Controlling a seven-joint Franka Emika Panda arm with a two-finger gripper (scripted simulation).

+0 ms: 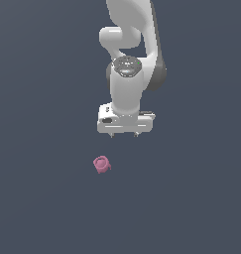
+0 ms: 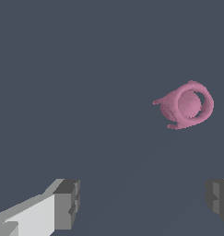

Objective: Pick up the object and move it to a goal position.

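White robot arm's gripper points down over dark grey worktop, grey-padded fingers spread wide apart, nothing between them. Tiny pink stubby cylindrical object with rimmed round top lies on worktop, apart from gripper, toward exterior view's left, nearer camera.

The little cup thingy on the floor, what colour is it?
The object is pink all over, clearest in the wrist view.
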